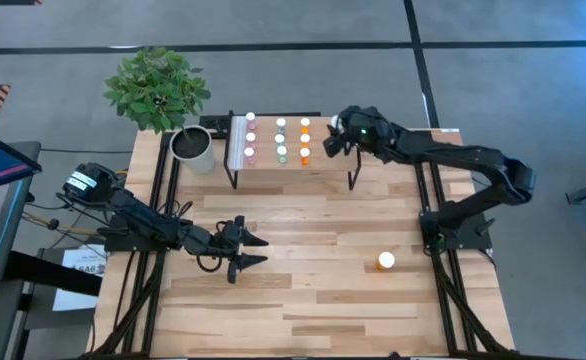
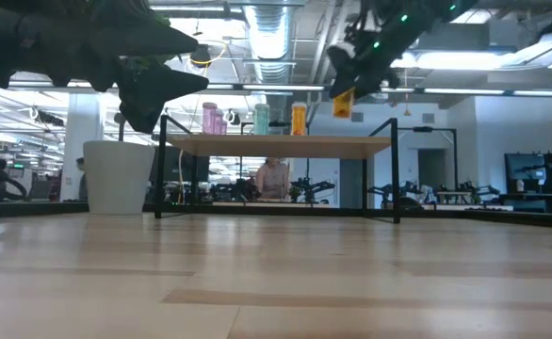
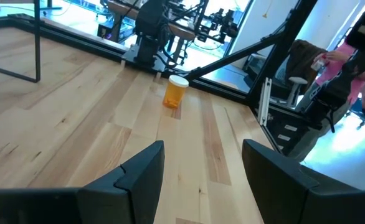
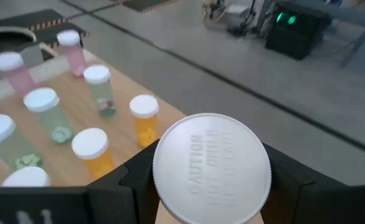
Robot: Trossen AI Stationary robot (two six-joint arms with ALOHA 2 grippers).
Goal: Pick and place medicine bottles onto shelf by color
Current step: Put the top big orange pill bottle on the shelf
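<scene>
The shelf (image 1: 293, 160) stands at the table's far side. On it stand pink (image 1: 250, 137), teal-green (image 1: 281, 138) and orange bottles (image 1: 305, 140) in columns; they also show in the right wrist view (image 4: 45, 112). My right gripper (image 1: 331, 142) hovers above the shelf's right end, shut on an orange white-capped bottle (image 2: 342, 102). One larger orange bottle (image 1: 385, 262) stands on the table near the right; it also shows in the left wrist view (image 3: 175, 92). My left gripper (image 1: 255, 251) is open and empty above the table's middle left. My right gripper pinches the orange bottle between its two fingers, one on each side just under the white cap (image 4: 210, 168). The fingers come mostly from the side, slanting down. The bottle is lifted clear, cap up, its orange body (image 2: 342, 104) sticking out below the fingers above the shelf top.
A grey-white plant pot (image 1: 193, 148) with a leafy plant (image 1: 158, 88) stands just left of the shelf. Black frame rails run along the table's left and right sides. Bare wood lies between the shelf and the near edge. A person shows in the room beyond (image 3: 357, 68).
</scene>
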